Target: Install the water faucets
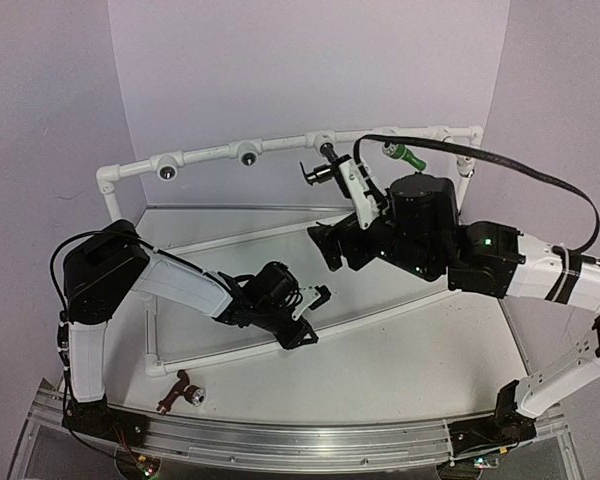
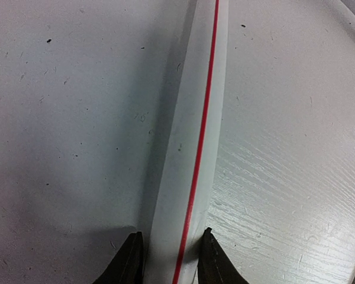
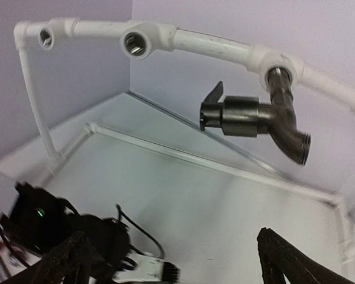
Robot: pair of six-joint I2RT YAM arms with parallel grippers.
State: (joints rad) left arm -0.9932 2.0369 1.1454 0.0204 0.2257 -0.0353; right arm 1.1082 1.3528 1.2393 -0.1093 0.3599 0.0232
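**Reddish-brown faucet** [image 1: 161, 389]: lies on its side on the tabletop [image 1: 400, 380] near the front left corner, its silvery mouth pointing right. It is outside the pipe frame and well apart from both arms.

**Left arm** [image 1: 105, 275]: the base is at the near left edge. The elbow is raised over the left side, and the forearm slopes right and down to the low front rail of the frame.

**Left fingers** [image 2: 130, 261]: narrow, one on each side of the white rail and pressed to it, holding the pipe.

**Markings**: a thin red stripe [image 2: 202, 142] runs the length of the held rail. Any lettering is too small to read.

**Pipe frame** [image 1: 205, 155]: white tubing with a raised back rail on corner posts and low rails lying on the tabletop. Two tee sockets [image 1: 167, 171] on the left half of the back rail show round mouths.

**Black faucet** [image 3: 251, 118]: hangs seated in a tee socket near the middle of the back rail. Its lever points left and its spout angles down to the right in the right wrist view.

**Right fingers** [image 3: 293, 260]: spread wide and holding nothing. They are just short of the black faucet and not touching it.

**Green faucet** [image 1: 407, 157]: sits on the right part of the back rail, pointing right.

**Right arm** [image 1: 540, 275]: the base is at the near right edge. The elbow is out to the right, and the forearm reaches left and back with the wrist raised towards the back rail. A black cable [image 1: 520, 165] arcs over it.
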